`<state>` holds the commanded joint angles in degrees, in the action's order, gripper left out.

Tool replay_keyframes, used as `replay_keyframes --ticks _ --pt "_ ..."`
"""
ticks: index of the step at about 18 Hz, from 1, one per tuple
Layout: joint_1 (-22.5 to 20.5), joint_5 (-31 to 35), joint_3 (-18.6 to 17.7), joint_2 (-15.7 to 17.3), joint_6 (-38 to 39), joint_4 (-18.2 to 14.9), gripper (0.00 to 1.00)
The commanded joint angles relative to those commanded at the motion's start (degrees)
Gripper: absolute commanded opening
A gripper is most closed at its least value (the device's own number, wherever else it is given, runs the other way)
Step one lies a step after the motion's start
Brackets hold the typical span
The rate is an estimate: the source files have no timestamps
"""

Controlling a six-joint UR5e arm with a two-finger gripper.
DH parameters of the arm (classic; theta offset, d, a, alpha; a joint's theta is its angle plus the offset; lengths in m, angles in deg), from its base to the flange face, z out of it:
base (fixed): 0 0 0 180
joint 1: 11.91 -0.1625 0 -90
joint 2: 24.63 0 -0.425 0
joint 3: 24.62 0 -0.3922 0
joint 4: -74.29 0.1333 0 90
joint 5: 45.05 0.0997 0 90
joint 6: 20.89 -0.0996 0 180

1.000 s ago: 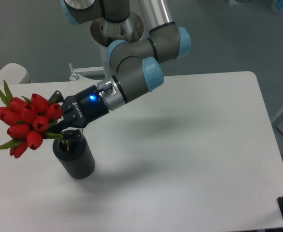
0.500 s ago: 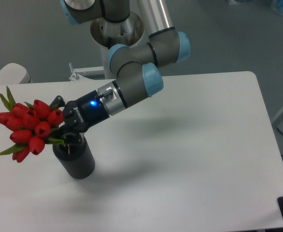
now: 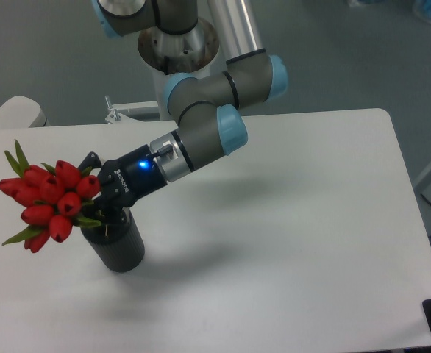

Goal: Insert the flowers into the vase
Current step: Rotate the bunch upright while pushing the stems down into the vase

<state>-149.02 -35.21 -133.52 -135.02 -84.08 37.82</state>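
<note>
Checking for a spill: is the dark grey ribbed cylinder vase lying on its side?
No, the dark grey ribbed cylinder vase stands upright on the white table.

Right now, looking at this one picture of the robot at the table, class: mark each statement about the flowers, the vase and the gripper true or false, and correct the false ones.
1. The vase stands upright on the white table. True.
2. The flowers lie flat on the table, away from the gripper. False: the gripper holds the bunch at the vase's mouth.
3. The tulip heads lean out to the left of the vase. True.
4. The vase is bright yellow. False: it is dark grey.
5. A blue light glows on the gripper's body. True.
</note>
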Motion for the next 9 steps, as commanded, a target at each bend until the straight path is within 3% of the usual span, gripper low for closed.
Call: replay_keyframes --ticks 9 --pt "-0.18 0.44 -1.05 -0.71 -1.75 -0.09 0.24"
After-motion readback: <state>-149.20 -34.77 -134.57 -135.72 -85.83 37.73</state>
